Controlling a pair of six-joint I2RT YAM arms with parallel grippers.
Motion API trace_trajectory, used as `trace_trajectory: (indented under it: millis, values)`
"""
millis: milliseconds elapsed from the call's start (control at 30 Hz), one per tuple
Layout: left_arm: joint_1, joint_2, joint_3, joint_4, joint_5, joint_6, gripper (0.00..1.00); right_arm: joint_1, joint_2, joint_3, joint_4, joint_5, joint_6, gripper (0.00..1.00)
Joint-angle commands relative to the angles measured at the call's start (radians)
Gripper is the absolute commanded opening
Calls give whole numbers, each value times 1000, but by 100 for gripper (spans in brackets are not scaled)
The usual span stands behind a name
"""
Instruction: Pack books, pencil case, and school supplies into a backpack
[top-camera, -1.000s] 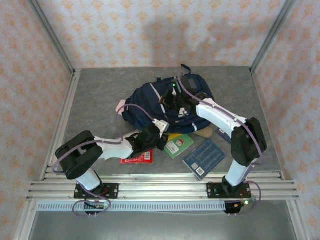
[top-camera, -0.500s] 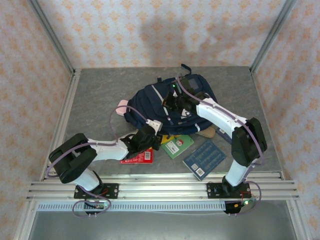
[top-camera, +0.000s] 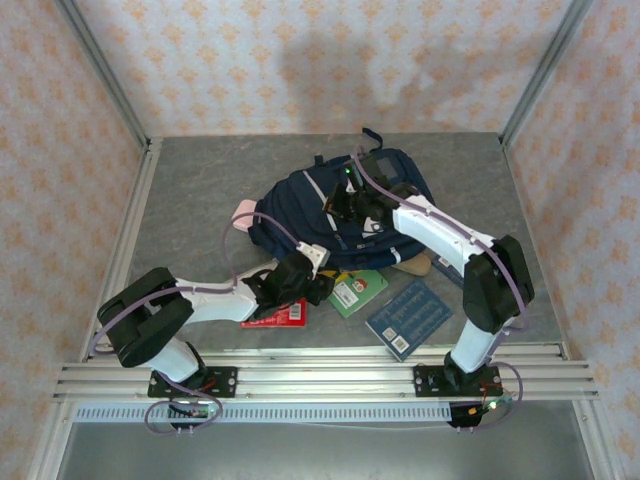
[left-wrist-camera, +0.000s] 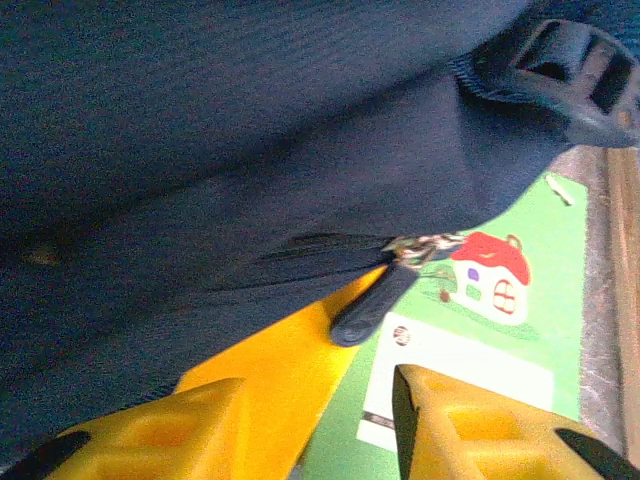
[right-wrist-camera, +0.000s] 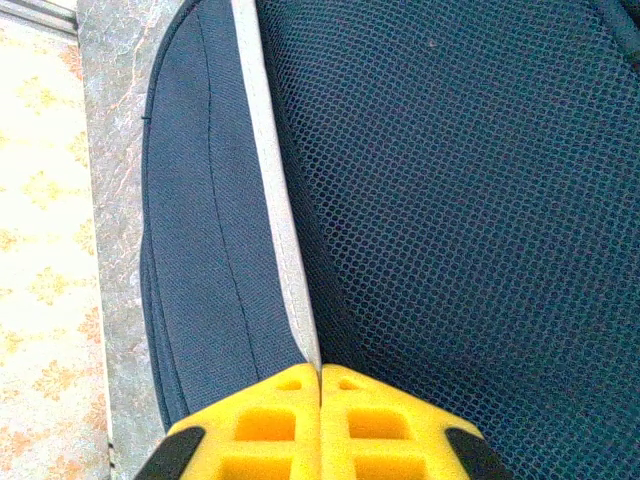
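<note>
The backpack (top-camera: 295, 200) lies mid-table (top-camera: 200, 180), not yet packed. The right claw (right-wrist-camera: 320, 385), pressed together, bears on the pale stripe (right-wrist-camera: 275, 200), presumably to steady the bag; whether it pinches fabric cannot be told. The left claw (left-wrist-camera: 315, 385) stands spread before the zipper pull (left-wrist-camera: 370, 303), positioned to seize it. Outside the bag are several books, including the orange-yellow book (left-wrist-camera: 290, 350), green book (top-camera: 358, 290), two dark blue books and a red book (top-camera: 278, 315).

No wording can be read anywhere. In the left wrist view, the green book (left-wrist-camera: 520, 330) at the lower right carries a white panel (left-wrist-camera: 470, 385) with a dark strip of print at its edge, too blurred to make out. In the top view, the white barcode label (top-camera: 401, 342) on the larger dark blue book (top-camera: 415, 308), the white print on the red book (top-camera: 283, 317) at lower centre, and the white patches (top-camera: 368, 226) on the backpack (top-camera: 295, 200) are too small to read.
</note>
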Motion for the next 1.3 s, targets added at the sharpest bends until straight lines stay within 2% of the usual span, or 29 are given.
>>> trace_trajectory:
  millis: [0,200,533,800,1267]
  values:
    - [-18,17,59,-23,-6,48,44,0,-29,37,-2,-12,-3,0]
    - [-21,97,131,-52,-65,76,44,2,-25,37,3,-21,3,0]
    - [-20,228,241,-85,-47,101,41,2,-19,21,17,-40,11,0]
    - [-21,229,251,-132,-80,113,0,-1,-19,14,8,-26,4,0]
    - [-2,59,116,-157,-117,59,0,-23,-34,18,-40,38,-38,0]
